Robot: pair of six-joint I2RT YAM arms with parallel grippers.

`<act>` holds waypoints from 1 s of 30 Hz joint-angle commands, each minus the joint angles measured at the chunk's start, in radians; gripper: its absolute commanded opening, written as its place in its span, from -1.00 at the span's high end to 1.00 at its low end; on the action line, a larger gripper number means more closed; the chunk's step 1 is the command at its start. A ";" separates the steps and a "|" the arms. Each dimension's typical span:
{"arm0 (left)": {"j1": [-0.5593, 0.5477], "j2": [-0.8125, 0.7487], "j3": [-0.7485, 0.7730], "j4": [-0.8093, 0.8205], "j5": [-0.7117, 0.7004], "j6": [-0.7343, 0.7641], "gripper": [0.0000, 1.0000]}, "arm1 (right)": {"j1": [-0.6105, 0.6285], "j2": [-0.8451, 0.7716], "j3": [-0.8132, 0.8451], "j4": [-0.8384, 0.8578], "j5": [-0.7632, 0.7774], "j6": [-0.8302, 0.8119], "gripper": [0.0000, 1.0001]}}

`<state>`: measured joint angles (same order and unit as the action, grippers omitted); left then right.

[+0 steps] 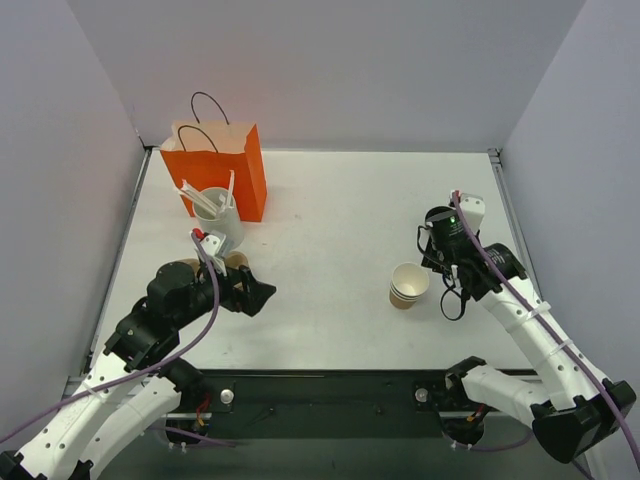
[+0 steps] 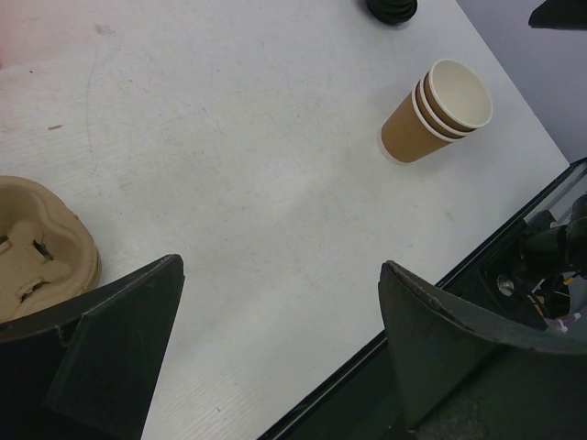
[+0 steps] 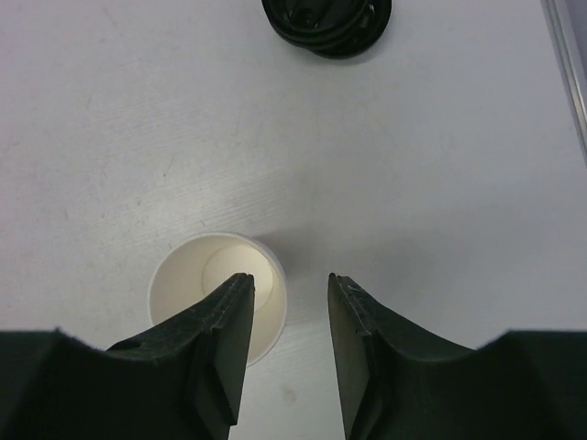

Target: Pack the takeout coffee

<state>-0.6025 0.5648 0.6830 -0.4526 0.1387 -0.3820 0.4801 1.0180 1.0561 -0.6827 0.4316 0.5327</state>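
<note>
No cup with a black lid shows in any view, so the takeout coffee is out of view. A stack of lidless tan cups (image 1: 408,285) (image 2: 438,110) stands right of centre. A stack of black lids (image 3: 326,20) (image 2: 393,9) lies just beyond it. My right gripper (image 1: 443,275) (image 3: 290,280) is partly open above the top cup (image 3: 197,275), with its left finger over the cup's mouth and its right finger outside the rim. My left gripper (image 1: 262,293) (image 2: 282,266) is open and empty over the table.
An orange paper bag (image 1: 215,165) stands at the back left. A white cup of stirrers (image 1: 216,215) stands in front of it. A tan pulp cup carrier (image 1: 237,261) (image 2: 37,243) lies by my left gripper. Walls close in the left, back and right sides.
</note>
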 commanded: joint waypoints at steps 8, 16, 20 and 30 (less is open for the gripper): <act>-0.008 -0.006 0.035 0.029 0.006 -0.005 -0.95 | -0.070 0.036 -0.137 0.021 -0.182 -0.002 0.32; -0.010 -0.008 0.033 0.028 0.002 -0.005 -0.94 | -0.075 0.044 -0.180 0.054 -0.192 0.009 0.36; -0.010 -0.006 0.032 0.029 0.002 -0.005 -0.95 | -0.077 0.036 -0.202 0.067 -0.194 0.012 0.39; -0.011 -0.005 0.033 0.029 0.004 -0.006 -0.94 | -0.077 0.030 -0.228 0.086 -0.220 0.020 0.50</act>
<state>-0.6083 0.5617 0.6830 -0.4526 0.1390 -0.3820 0.4110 1.0531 0.8394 -0.5999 0.2169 0.5426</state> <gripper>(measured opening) 0.972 0.263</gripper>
